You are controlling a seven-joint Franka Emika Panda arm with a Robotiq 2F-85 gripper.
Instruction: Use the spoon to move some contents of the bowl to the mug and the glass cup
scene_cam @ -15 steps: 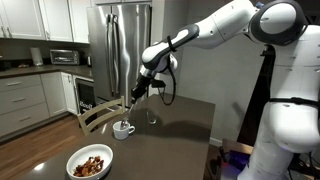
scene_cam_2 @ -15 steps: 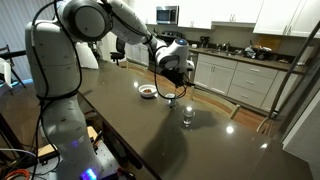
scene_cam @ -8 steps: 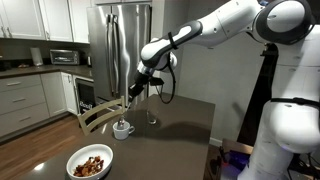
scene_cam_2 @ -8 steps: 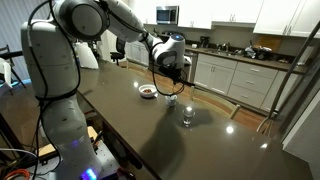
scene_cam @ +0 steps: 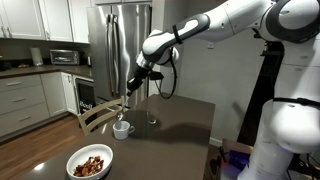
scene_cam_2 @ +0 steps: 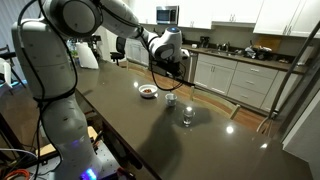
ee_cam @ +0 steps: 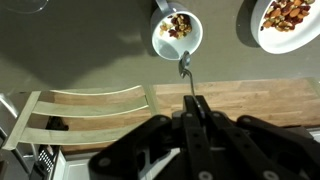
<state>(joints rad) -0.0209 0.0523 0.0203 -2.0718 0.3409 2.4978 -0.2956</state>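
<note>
My gripper [ee_cam: 195,101] is shut on the handle of the slim spoon [ee_cam: 185,68], whose scoop points at the small white mug [ee_cam: 177,33]. In the wrist view the mug holds brown and reddish contents [ee_cam: 178,25]. The wide white bowl [ee_cam: 285,24] with more contents lies at the top right, and the glass cup [ee_cam: 25,4] shows at the top left edge. In an exterior view the gripper [scene_cam: 134,90] hangs above the mug [scene_cam: 123,129], with the bowl [scene_cam: 91,162] near the table's front and the glass cup [scene_cam: 152,118] behind the mug.
A wooden chair [scene_cam: 95,115] stands at the table's edge beside the mug, and its back [ee_cam: 85,110] fills the left of the wrist view. A fridge [scene_cam: 120,50] and kitchen counters [scene_cam_2: 240,70] stand beyond the dark table [scene_cam_2: 130,130].
The arm has lifted slightly, raising the spoon a little above the mug. The gripper stays shut on the handle.
</note>
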